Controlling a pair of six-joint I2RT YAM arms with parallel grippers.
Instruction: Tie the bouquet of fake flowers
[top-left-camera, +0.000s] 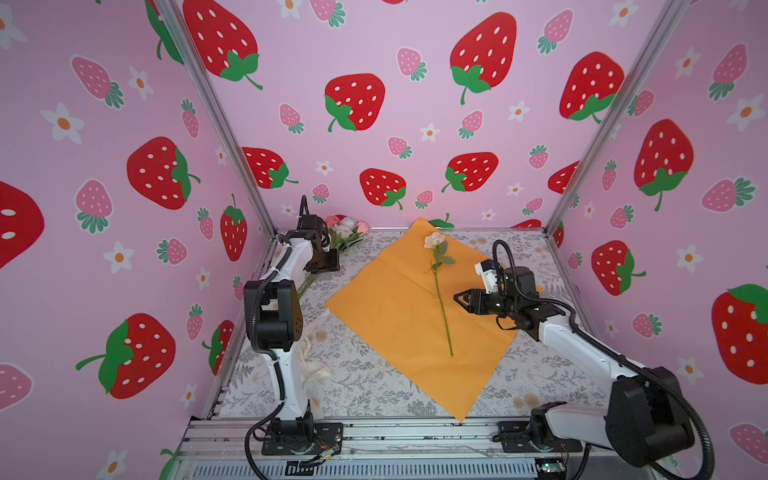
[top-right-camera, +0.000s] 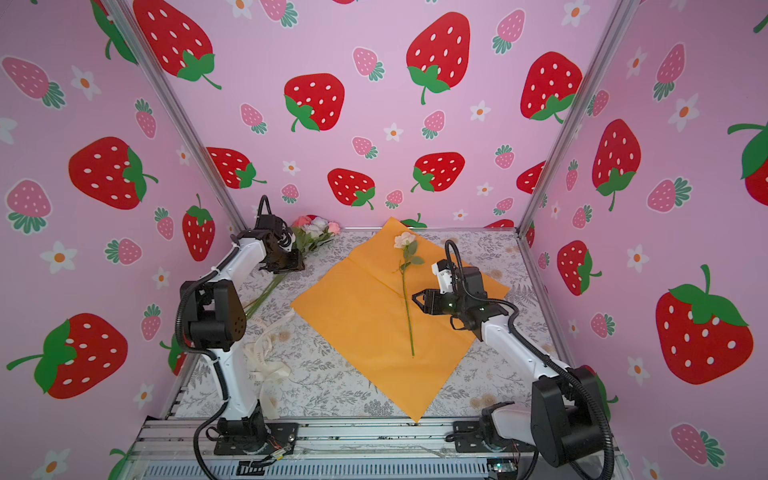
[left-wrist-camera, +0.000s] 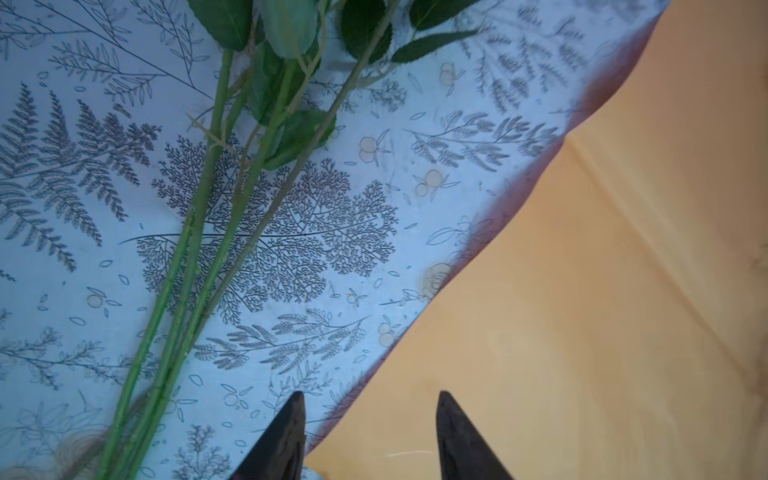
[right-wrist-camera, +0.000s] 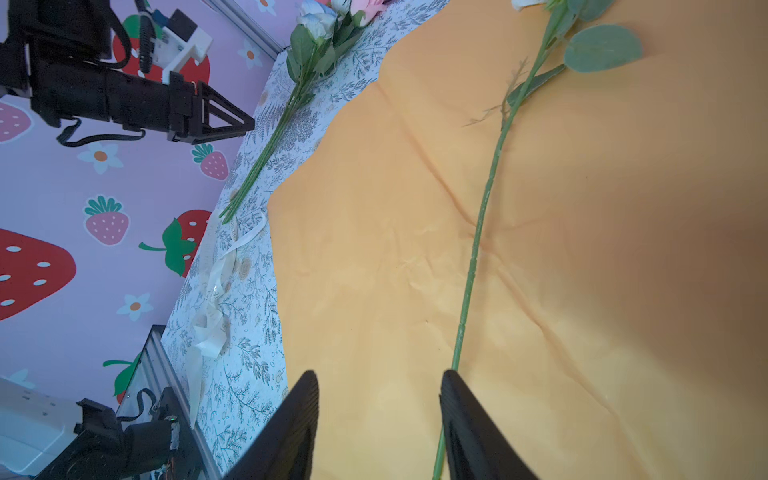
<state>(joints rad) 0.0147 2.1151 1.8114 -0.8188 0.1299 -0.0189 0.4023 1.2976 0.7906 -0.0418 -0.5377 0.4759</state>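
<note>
Bouquet: the bouquet of fake flowers (top-left-camera: 345, 232), a small bunch of pink, white and peach cloth roses on thin green stems, lies on the leaf-printed table (top-left-camera: 374, 386) in the back left corner, off the sheet of orange wrapping paper (top-left-camera: 386, 316)
Long axis: heads toward the back wall, stems running forward along the table's left edge
Left gripper: the left gripper (left-wrist-camera: 370, 399) hangs above the table near the paper's edge, with its black fingertips parted partway and nothing between them
Right gripper: the right gripper (top-left-camera: 459, 299) sits low over the paper, jaws apart and empty, its tips just beside the stem of a single white rose (top-left-camera: 439, 291) that lies head-to-back on the sheet
Nearer arm: the left, clearly, since the right is well apart from the bunch, across the sheet
Key relation: in the left wrist view the stems (left-wrist-camera: 199, 232) lie off to one side of the fingertips, not between them, so the gripper probably needs to shift sideways and set its jaws across the stems before closing
Stage: early, judging by the loose bunch and the cream ribbon (top-right-camera: 266, 357) lying untouched at the front left
Risk: the thin stems may fan apart if only one is caught
</note>
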